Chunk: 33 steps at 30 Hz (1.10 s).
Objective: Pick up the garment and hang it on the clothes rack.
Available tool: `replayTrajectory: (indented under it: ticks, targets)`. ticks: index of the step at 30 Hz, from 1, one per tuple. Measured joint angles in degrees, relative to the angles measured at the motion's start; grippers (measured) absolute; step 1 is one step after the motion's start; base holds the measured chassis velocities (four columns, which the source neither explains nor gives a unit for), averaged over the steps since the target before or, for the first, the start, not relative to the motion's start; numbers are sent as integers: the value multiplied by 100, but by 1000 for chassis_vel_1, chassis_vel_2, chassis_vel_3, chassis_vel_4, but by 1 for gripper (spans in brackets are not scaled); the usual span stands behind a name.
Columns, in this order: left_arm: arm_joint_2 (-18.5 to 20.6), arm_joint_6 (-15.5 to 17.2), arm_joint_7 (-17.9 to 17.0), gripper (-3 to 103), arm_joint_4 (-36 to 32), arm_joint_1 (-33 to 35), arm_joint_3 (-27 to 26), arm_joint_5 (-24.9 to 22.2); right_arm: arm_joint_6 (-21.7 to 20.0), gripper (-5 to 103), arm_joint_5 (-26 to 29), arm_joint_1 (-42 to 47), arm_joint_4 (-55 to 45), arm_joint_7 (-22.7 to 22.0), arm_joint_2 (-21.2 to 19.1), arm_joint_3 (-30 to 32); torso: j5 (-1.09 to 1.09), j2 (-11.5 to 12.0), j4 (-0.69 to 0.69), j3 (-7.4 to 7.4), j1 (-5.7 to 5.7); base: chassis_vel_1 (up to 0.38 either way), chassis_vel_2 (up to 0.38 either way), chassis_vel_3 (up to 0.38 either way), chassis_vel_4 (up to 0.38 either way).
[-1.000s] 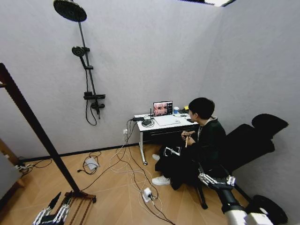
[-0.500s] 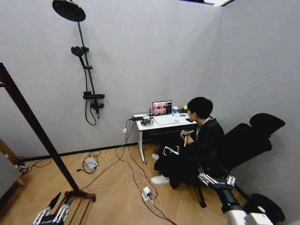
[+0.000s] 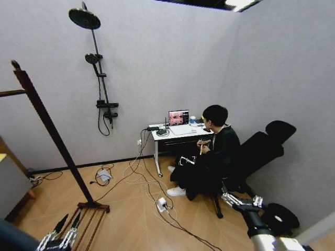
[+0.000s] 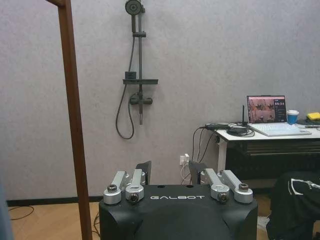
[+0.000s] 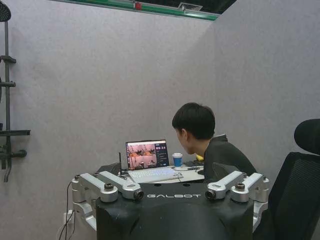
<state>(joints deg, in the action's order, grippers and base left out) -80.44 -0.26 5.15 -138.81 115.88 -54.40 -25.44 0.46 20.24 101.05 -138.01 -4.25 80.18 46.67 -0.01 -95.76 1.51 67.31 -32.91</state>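
The clothes rack [image 3: 49,125] stands at the left: a dark reddish-brown upright with a knob top, a stub of horizontal bar and a slatted base on the floor. Its upright [image 4: 74,125] also crosses the left wrist view. The garment is out of view. A dark blue-grey edge [image 3: 11,236] sits in the lower left corner, and I cannot tell what it is. My left gripper [image 3: 70,220] is held low near the rack's base, open and empty [image 4: 170,171]. My right gripper [image 3: 241,200] is low on the right, open with nothing in it [image 5: 165,171].
A person sits on a black chair [image 3: 261,149] at a white desk [image 3: 180,133] with a laptop. Cables and a power strip [image 3: 162,205] trail over the wooden floor. A shower fitting [image 3: 99,73] hangs on the back wall. Light wooden furniture [image 3: 13,178] stands at the far left.
The whole picture has shifted, so the camera has moved: the rack's knob top and more of its base now show. Both grippers hold the same pose.
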Motion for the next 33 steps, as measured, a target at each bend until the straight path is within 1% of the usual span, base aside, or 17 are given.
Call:
replayTrajectory:
  ticks: [2,3,5,6,11,16,20,22,23,24,25,26,27,28,30,33]
  targets:
    - [0,0,-2,46,0,0,0,0,0,100,0,0,0,1,0,0,-1,0,-1,0,0,109,-116,-159,170]
    - [0,0,-1,46,0,0,0,0,0,100,0,3,0,0,0,0,0,0,6,0,0,8,17,-90,44]
    - [0,0,2,46,0,-1,0,0,0,100,0,3,0,0,0,1,3,1,8,1,-1,-21,-7,-90,33]
    - [0,0,2,46,0,-1,0,0,0,100,0,2,0,0,0,0,2,3,5,2,-3,-50,-25,12,21]
    - [1,0,1,46,0,-2,0,0,0,100,0,-3,0,0,0,0,0,8,1,5,-14,-85,-9,103,22]
    - [1,0,0,46,0,-2,0,0,0,100,0,-3,0,0,0,0,-1,7,3,4,-13,-137,-83,148,72]
    - [1,0,2,46,0,-2,0,0,0,100,0,-2,0,0,0,1,3,6,3,3,-10,-145,-167,149,166]
    - [1,0,2,46,0,-1,0,0,0,100,0,-2,0,0,0,1,-1,4,2,2,-7,-168,-215,206,208]
    - [0,0,2,46,0,-1,0,0,0,100,0,-1,0,0,0,1,0,5,1,2,-6,-168,-215,166,214]
    - [0,0,4,46,0,-1,1,0,0,100,0,-2,1,0,0,3,5,4,2,2,-6,-135,-208,76,163]
    - [0,0,4,46,0,-1,1,0,0,100,0,-2,1,0,0,3,5,4,2,2,-6,-135,-208,76,163]
    - [0,0,11,46,0,-1,1,0,0,100,0,0,1,-1,-1,4,7,4,5,2,-6,-68,-149,76,163]
    - [0,0,11,46,0,-1,1,0,0,100,0,0,1,-1,-1,4,1,4,5,3,-6,-68,-75,93,20]
    - [0,0,11,46,0,-1,1,0,0,100,0,0,1,-1,-1,4,1,4,5,3,-6,-68,-75,93,20]
    - [0,0,11,46,0,-1,1,0,0,100,0,-1,1,-1,-1,3,3,4,0,3,-6,-18,-23,68,22]
    - [0,0,10,46,0,-1,1,0,0,100,0,-1,1,-1,0,2,0,4,2,3,-6,74,42,21,20]
